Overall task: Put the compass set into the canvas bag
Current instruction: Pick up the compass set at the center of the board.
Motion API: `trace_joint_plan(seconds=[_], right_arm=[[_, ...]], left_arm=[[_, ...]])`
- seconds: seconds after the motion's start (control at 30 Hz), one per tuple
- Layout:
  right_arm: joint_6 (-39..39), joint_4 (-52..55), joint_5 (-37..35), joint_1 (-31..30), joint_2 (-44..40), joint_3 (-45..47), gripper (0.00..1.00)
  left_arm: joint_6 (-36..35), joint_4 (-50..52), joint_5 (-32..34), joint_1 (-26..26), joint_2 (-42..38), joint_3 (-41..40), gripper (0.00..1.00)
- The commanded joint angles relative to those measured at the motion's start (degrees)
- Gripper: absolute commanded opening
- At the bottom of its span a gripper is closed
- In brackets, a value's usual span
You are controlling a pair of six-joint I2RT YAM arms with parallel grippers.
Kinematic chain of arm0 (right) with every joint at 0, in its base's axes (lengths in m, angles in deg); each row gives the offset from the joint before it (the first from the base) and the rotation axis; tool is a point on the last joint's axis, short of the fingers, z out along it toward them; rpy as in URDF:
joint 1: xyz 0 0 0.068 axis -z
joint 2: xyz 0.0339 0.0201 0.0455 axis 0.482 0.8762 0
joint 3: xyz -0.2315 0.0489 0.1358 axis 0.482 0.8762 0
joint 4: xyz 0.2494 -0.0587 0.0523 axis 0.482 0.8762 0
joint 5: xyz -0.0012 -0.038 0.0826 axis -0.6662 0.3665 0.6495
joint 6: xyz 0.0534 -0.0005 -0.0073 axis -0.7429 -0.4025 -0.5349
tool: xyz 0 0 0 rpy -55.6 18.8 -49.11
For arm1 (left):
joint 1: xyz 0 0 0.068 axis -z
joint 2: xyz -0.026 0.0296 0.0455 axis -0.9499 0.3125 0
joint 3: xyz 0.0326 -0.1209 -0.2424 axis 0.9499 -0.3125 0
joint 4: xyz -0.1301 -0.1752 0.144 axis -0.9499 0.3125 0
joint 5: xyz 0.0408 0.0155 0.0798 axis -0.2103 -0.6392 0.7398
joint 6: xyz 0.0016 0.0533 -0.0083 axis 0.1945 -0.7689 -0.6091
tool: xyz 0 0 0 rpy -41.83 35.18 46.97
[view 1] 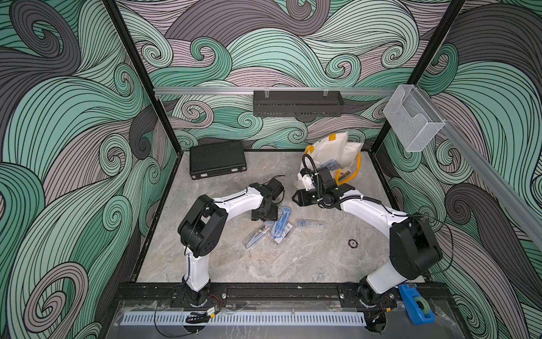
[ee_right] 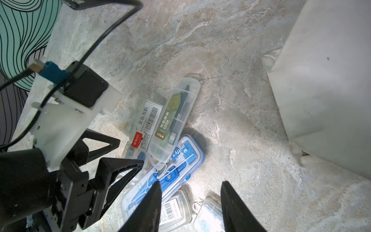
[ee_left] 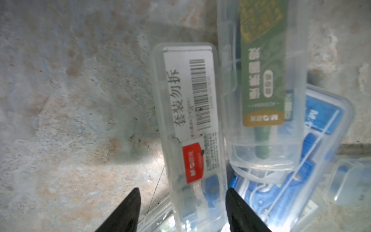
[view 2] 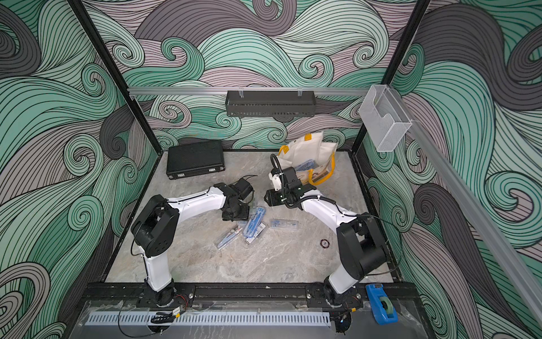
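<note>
- Left gripper (ee_left: 182, 189) low over a heap of clear cases at mid-table, jaws spread. One finger (ee_left: 128, 211) off to the side of the compass set with the barcode label (ee_left: 190, 112), the other at its opposite long edge. Not pinching (gap plain on one side).
- That compass set flat on the tabletop (view 1: 264, 264), touching the green-label case (ee_left: 263, 80) along one long side. Green-label case partly over a blue case (ee_left: 323, 120).
- Right gripper (ee_right: 191, 181) spread and empty, hovering near the heap on the side toward the canvas bag (view 1: 334, 152).
- Canvas bag in the far right corner, against the back wall and close to the right frame post, mouth gaping, well apart from the heap.
- Free room: broad bare marble from the heap to the near rail, and a narrower strip between the heap and the black briefcase (view 1: 217, 158) at far left. On the right-hand stretch, a lone clear case (view 1: 310, 224) and a small round disc (view 1: 352, 243).
- Hidden or unclear:
  - near lower part of the bag, behind the right wrist
  - something blue inside the bag's mouth, too small to name
  - part of the heap, under the left gripper in both top views
  - finger bases, cut off at the picture edge in both wrist views
  - left wrist picture blurred (print only partly legible)
</note>
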Motion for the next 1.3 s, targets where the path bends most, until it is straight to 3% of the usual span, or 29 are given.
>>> trace_joint_plan(seconds=[0.0, 0.23, 0.47, 0.63, 0.93, 1.27], right_arm=[[0.2, -0.4, 0.5, -0.2, 0.7, -0.9, 0.49], [0.6, -0.4, -0.1, -0.2, 1.1, -0.7, 0.49], [0.4, -0.5, 0.2, -0.2, 1.7, -0.8, 0.49], [0.1, -0.8, 0.4, -0.2, 1.9, -0.8, 0.49], [-0.2, -0.8, 0.4, -0.2, 1.6, -0.2, 0.49], [-1.0, -0.9, 0.6, -0.2, 1.6, 0.0, 0.49]], left_arm=[[0.1, 1.3, -0.4, 0.5, 1.9, 2.5, 0.68], [0.9, 3.0, 1.8, 0.5, 4.3, 3.8, 0.67], [1.1, 7.5, 7.3, 0.5, 6.2, 6.2, 0.56], [0.0, 8.0, 10.0, 0.1, 7.1, 7.6, 0.54], [-1.9, 7.7, 9.6, -1.2, 9.7, 9.2, 0.54], [-2.5, 3.2, 7.1, -4.3, 8.2, 3.4, 0.54]])
